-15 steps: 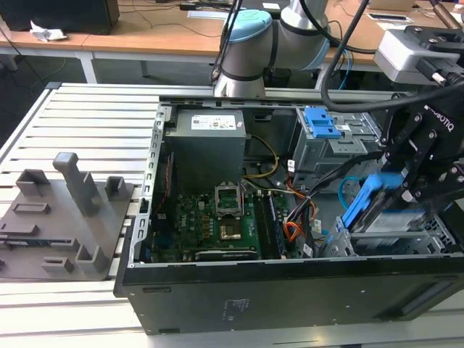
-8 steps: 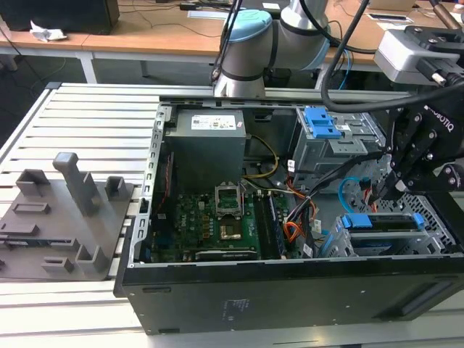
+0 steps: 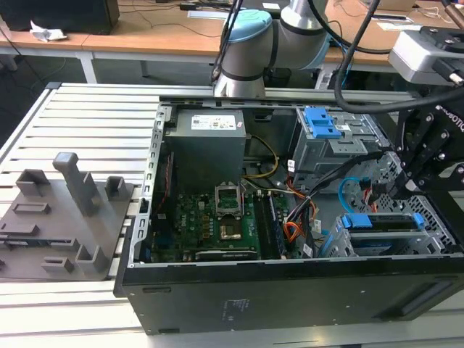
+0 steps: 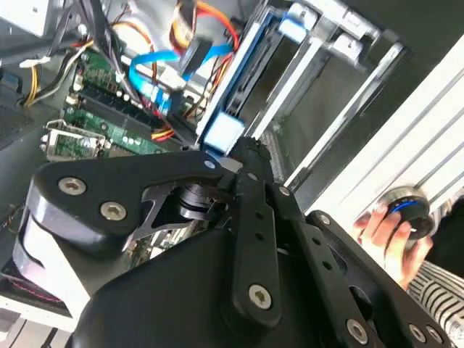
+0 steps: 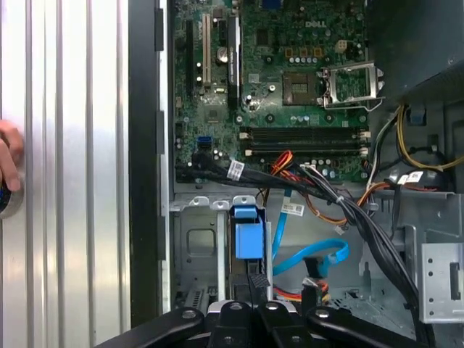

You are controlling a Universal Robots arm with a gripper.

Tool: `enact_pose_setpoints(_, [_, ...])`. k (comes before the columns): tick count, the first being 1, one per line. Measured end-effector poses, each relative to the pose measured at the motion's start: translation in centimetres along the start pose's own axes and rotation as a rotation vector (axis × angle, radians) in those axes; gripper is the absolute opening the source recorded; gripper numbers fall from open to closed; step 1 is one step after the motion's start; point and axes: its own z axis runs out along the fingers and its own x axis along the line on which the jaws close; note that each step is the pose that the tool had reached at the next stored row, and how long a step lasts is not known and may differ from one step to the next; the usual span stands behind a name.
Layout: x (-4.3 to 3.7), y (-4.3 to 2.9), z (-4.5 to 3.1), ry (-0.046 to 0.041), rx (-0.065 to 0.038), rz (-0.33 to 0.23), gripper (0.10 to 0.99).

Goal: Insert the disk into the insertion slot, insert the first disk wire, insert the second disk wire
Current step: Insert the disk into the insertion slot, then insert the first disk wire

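The disk (image 3: pixel 384 222) lies in the insertion slot (image 3: pixel 335 245) at the case's near corner on the exterior view's right, with its blue carrier (image 5: pixel 246 239) showing at the ends. My gripper (image 3: pixel 402 190) hangs just above it, fingers drawn together. In the first wrist view the gripper (image 5: pixel 254 281) is shut, its tips right at the carrier's end, and I cannot tell whether they touch it. The second wrist view has the gripper (image 4: pixel 244 145) next to the blue carrier (image 4: pixel 221 132). A loose blue wire (image 5: pixel 312 257) and a black wire bundle (image 5: pixel 348 214) lie beside the slot (image 5: pixel 194 250).
The open computer case (image 3: pixel 290 290) sits on a ribbed aluminium table (image 3: pixel 87 123). A taller grey cage with a blue clip (image 3: pixel 320 122) stands behind the slot. A grey fixture block (image 3: pixel 65 210) lies on the exterior view's left. A person's hand (image 4: pixel 384 228) rests on a round knob beside the case.
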Motion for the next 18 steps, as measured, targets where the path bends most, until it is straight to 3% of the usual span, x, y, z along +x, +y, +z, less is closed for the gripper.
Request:
enact_pose_setpoints(7, [-0.01,-0.35,1.98,0.0001,-0.001,0.0,0.106])
enact_pose_setpoints(18, [-0.01,-0.46,2.17,0.0001,-0.001,0.0,0.106])
